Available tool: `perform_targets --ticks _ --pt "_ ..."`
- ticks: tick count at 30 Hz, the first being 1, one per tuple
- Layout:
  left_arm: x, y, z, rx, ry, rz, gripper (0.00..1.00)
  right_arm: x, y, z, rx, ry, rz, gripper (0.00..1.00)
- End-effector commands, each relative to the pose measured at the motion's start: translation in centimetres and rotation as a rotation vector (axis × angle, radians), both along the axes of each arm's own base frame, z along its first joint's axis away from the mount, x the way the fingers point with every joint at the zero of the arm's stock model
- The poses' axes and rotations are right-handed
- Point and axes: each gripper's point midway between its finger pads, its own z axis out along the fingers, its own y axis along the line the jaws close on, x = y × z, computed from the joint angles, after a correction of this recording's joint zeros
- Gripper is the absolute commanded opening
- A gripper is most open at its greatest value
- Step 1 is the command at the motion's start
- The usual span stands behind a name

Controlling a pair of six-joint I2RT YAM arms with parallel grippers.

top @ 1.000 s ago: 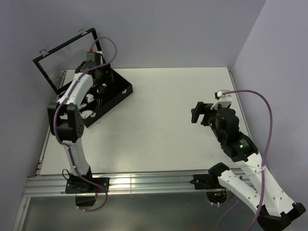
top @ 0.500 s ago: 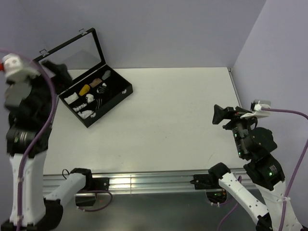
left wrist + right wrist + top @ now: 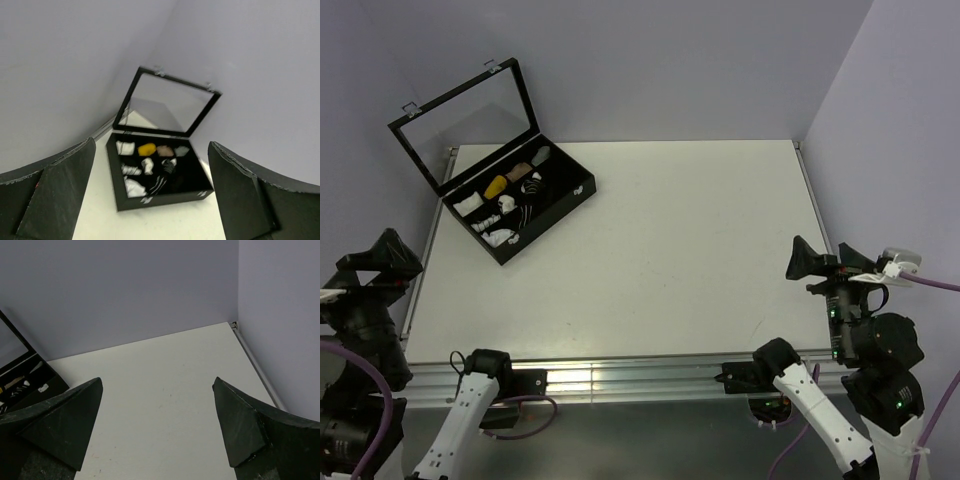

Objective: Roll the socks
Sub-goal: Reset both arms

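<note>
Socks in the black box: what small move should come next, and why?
Probably the left gripper should settle and stay raised, clear of the box. The socks already lie inside it, on that arm's side of the table; this gripper is open, empty and far from it.

White rectangular desk [image 3: 670, 230], seen from above, with a metal rail [image 3: 620, 380] along its near edge. One object rests directly on it: a black compartmented case [image 3: 570, 185] at the far left corner, set askew to the desk edges, its glazed lid [image 3: 465, 120] raised open.
</note>
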Motion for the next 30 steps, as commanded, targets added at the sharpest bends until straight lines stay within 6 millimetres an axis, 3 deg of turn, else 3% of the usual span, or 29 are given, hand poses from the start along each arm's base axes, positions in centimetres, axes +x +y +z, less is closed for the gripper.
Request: perform_targets --ticks 1,10,20,30 --pt "0.1 1.4 -3.1 -0.050 0.072 0.085 1.00 -0.1 -0.7 0.1 -0.024 -0.011 -0.037 0.99" --pt "-0.5 1.9 -3.9 -0.082 0.042 0.085 1.00 0.7 -0.5 -0.7 -0.043 -0.014 -0.049 0.99" --pt "-0.9 2.7 -4.2 -0.108 -0.012 0.123 0.99 1.1 -0.4 0.1 -0.048 -0.037 -0.050 0.97" --pt "-0.5 3.1 -5.2 -0.101 0.015 0.156 1.00 1.3 -0.3 -0.4 -0.042 -0.048 -0.052 0.97"
